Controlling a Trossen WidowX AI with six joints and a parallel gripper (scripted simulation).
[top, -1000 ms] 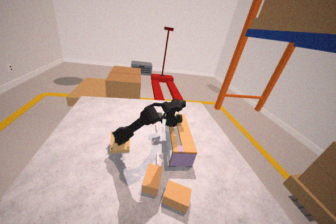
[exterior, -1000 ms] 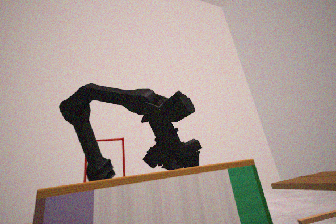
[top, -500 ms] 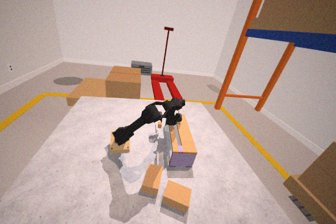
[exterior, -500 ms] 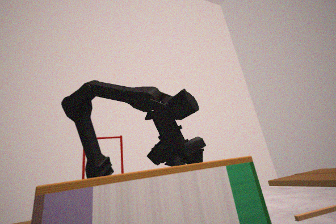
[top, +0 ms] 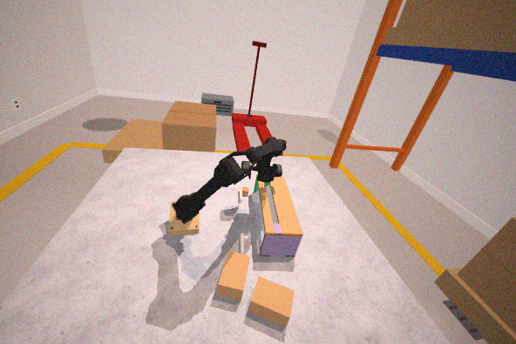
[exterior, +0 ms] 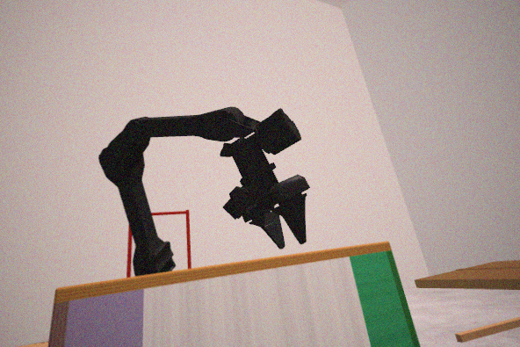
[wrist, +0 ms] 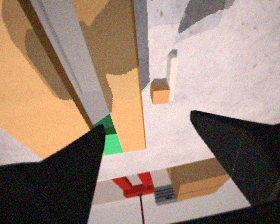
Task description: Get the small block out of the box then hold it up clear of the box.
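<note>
Gripper (exterior: pixel 287 235) is hanging just above the green end of the box (top: pixel 285 207), fingers spread wide with nothing in them. The little orange block (wrist: pixel 161 93) is out on the table (top: pixel 109 201), just beside the box near that green end.

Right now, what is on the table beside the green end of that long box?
A small orange block sits on the table beside the box, by a thin pale post. The box interior is hidden.

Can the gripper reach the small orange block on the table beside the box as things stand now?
Probably yes. The block lies on the table, outside the box. The gripper hangs open and empty above it, with nothing visible between.
</note>
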